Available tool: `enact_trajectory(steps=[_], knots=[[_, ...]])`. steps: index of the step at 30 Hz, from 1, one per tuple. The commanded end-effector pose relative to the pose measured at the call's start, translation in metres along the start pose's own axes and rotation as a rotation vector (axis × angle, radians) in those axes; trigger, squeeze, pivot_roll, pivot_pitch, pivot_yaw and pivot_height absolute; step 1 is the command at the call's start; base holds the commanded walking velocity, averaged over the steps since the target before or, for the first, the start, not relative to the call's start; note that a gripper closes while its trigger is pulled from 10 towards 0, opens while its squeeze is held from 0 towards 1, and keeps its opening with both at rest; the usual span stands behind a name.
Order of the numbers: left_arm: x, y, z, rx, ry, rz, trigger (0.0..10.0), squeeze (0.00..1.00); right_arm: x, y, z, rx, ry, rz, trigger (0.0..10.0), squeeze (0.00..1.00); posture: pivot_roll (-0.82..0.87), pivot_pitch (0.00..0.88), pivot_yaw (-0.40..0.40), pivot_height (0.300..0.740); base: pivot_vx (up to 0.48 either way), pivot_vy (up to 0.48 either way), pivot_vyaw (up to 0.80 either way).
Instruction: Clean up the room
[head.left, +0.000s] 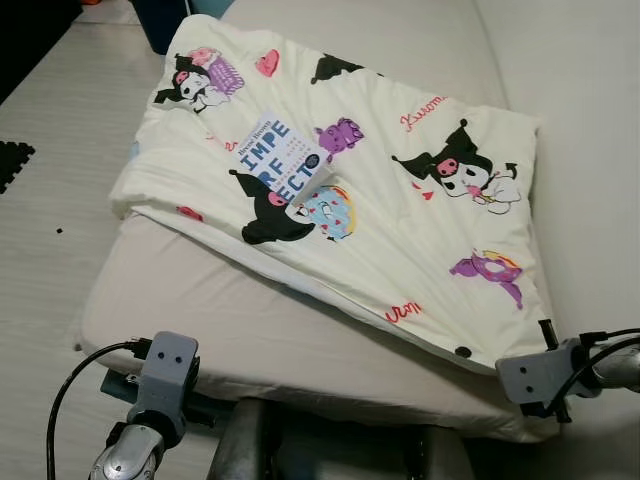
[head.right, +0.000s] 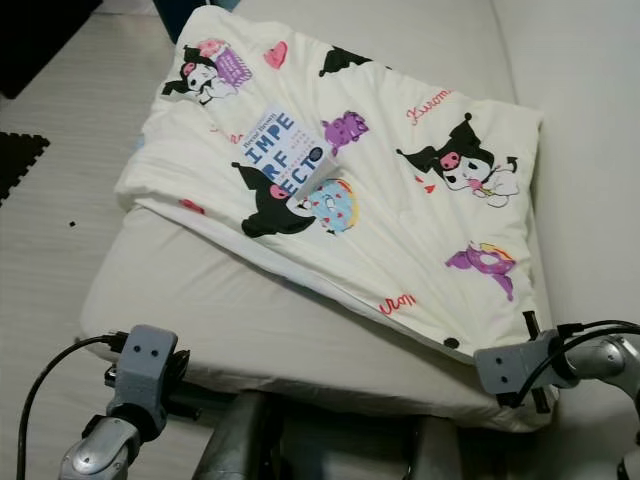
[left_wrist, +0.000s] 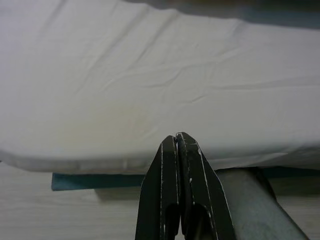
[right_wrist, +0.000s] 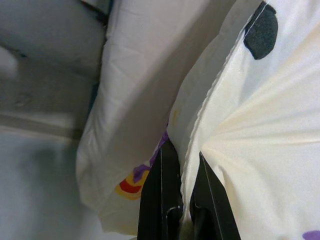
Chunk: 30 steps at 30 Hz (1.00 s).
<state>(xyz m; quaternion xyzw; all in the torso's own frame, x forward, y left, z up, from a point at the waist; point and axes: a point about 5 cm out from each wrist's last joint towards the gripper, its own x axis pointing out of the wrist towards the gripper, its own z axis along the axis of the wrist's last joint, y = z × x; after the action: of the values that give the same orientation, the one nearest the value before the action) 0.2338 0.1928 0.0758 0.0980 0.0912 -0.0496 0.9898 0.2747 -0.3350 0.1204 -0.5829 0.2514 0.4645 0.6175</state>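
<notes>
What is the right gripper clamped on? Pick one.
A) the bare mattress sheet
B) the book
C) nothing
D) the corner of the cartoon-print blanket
D: the right wrist view shows the right gripper pinching the edge of the cartoon-print blanket, at its near corner on the bed.

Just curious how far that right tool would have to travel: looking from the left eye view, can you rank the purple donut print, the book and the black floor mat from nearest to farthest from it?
1. Purple donut print: on the blanket, just up from the right tool, which grips the blanket's edge.
2. Book: mid-blanket, further to the left.
3. Black floor mat: on the floor at the far left.
</notes>
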Motion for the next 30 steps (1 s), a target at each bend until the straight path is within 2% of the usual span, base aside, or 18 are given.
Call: enact_trajectory(steps=[1, 5, 6, 7, 8, 9, 10, 13, 20, 21, 22, 23, 25, 27, 28, 29, 30], knots=[[-0.004, -0.003, -0.007, -0.008, 0.035, -0.018, 10.0, 0.0, -0.016, 0.059, -0.034, 0.152, 0.156, 0.304, 0.0, 0.0, 0.1, 0.318, 0.011, 0.6, 0.0, 0.0, 0.0], [-0.004, -0.004, -0.006, -0.009, 0.034, -0.022, 10.0, 0.0, -0.013, 0.054, -0.031, 0.143, 0.135, 0.255, 0.0, 0.0, 0.1, 0.319, 0.014, 0.6, 0.0, 0.0, 0.0], [-0.004, -0.003, -0.006, -0.009, 0.033, -0.022, 10.0, 0.0, -0.009, 0.044, -0.027, 0.148, 0.114, 0.163, 9.7, 0.0, 0.1, 0.317, 0.016, 0.6, 0.0, 0.0, 0.0], [-0.004, -0.003, -0.006, -0.009, 0.033, -0.021, 10.0, 0.0, -0.006, 0.036, -0.023, 0.166, 0.084, 0.106, 10.0, 0.52, 0.1, 0.317, 0.016, 0.6, 0.0, 0.0, 0.0], [-0.004, -0.003, -0.006, -0.009, 0.033, -0.021, 10.0, 0.0, -0.006, 0.036, -0.023, 0.166, 0.084, 0.106, 10.0, 0.52, 0.1, 0.317, 0.016, 0.6, 0.0, 0.0, 0.0], [-0.003, -0.003, -0.005, -0.009, 0.032, -0.021, 10.0, 0.0, -0.003, 0.026, -0.019, 0.187, 0.055, 0.04, 10.0, 1.0, 0.1, 0.317, 0.018, 0.6, 0.0, 0.0, 0.0], [-0.003, -0.003, -0.005, -0.009, 0.031, -0.021, 10.0, 0.0, 0.0, 0.019, -0.014, 0.191, 0.03, 0.004, 10.0, 1.0, 0.1, 0.316, 0.016, 0.6, 0.0, 0.0, 0.0], [-0.002, -0.002, -0.004, -0.011, 0.028, -0.018, 10.0, 0.0, 0.003, 0.013, -0.008, 0.195, -0.012, 0.002, 10.0, 1.0, 0.1, 0.315, 0.015, 0.6, 0.0, 0.0, 0.0], [-0.001, -0.002, -0.003, -0.017, 0.023, -0.015, 10.0, 0.0, 0.001, 0.009, -0.006, 0.201, -0.028, 0.05, 10.0, 1.0, 0.1, 0.304, 0.014, 0.6, 0.0, 0.0, 0.0], [-0.001, -0.001, -0.003, -0.022, 0.02, -0.014, 10.0, 0.0, 0.0, -0.005, 0.0, 0.263, -0.093, -0.029, 10.0, 0.0, 0.1, 0.301, 0.013, 0.6, 0.0, 0.0, 0.0], [-0.001, -0.001, -0.004, -0.025, 0.019, -0.014, 10.0, 0.0, 0.0, -0.015, 0.004, 0.311, -0.147, -0.086, 10.0, 0.0, 0.1, 0.301, 0.013, 0.6, 0.0, 0.0, 0.0], [-0.001, -0.001, -0.004, -0.025, 0.019, -0.014, 10.0, 0.0, 0.0, -0.015, 0.004, 0.311, -0.147, -0.086, 10.0, 0.0, 0.1, 0.301, 0.013, 0.6, 0.0, 0.0, 0.0], [0.001, 0.0, -0.003, -0.055, 0.013, -0.003, 10.0, 0.0, -0.001, -0.055, 0.023, 0.45, -0.34, -0.346, 10.0, 0.0, 0.08, 0.282, 0.01, 0.6, 0.0, 0.0, 0.0], [0.005, 0.001, -0.003, -0.083, 0.014, 0.013, 10.0, 0.0, 0.001, -0.083, 0.039, 0.555, -0.479, -0.539, 10.0, 0.0, 0.07, 0.273, 0.009, 0.6, 0.0, 0.0, 0.0], [0.006, 0.002, -0.003, -0.093, 0.015, 0.02, 10.0, 0.0, 0.003, -0.091, 0.045, 0.587, -0.521, -0.605, 10.0, 0.0, 0.07, 0.273, 0.009, 0.6, 0.0, 0.0, 0.0], [0.006, 0.002, -0.003, -0.093, 0.015, 0.02, 10.0, 0.0, 0.003, -0.091, 0.045, 0.587, -0.521, -0.605, 10.0, 0.0, 0.07, 0.273, 0.009, 0.6, 0.0, 0.0, 0.0], [0.008, 0.002, -0.003, -0.102, 0.02, 0.025, 10.0, 0.0, 0.008, -0.105, 0.055, 0.692, -0.581, -0.695, 10.0, 0.0, 0.07, 0.26, 0.009, 0.6, 0.0, 0.0, 0.0]])
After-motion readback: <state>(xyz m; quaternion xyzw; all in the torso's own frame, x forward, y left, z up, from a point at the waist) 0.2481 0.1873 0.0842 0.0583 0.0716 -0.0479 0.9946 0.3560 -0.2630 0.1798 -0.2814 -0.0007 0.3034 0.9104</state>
